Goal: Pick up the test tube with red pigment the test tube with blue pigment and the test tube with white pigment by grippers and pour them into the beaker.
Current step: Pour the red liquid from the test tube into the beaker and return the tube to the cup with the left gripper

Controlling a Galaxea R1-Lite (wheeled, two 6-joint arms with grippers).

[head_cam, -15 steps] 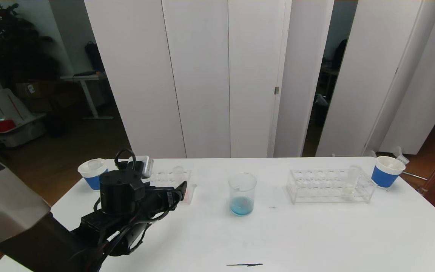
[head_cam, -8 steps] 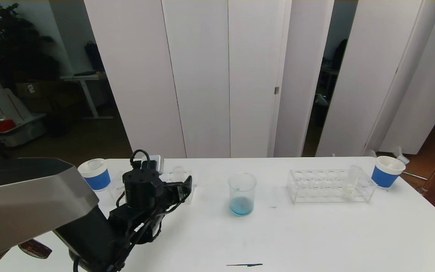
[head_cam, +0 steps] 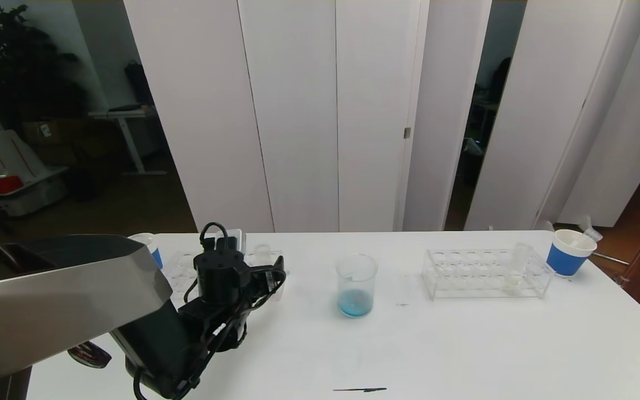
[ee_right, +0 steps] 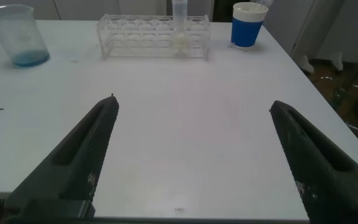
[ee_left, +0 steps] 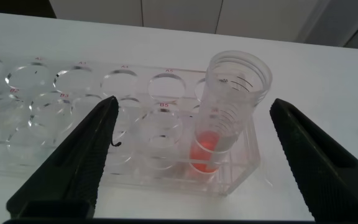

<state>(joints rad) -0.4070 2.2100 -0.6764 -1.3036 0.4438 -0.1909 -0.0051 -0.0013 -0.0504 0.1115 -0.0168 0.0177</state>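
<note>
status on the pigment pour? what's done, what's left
Done: the beaker already holds blue liquid. In hand: the left gripper, fingers open, is lined up on the red tube in the left rack; nothing gripped yet. Left: red pour, then the white tube in the right rack. Right gripper idle, open.

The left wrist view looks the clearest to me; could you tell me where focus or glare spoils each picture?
Left wrist view: red-pigment tube and rack sharp, open left gripper fingers blurred. Right wrist view: table washed pale, right gripper fingers soft. Head view: beaker clear, dim background.
</note>
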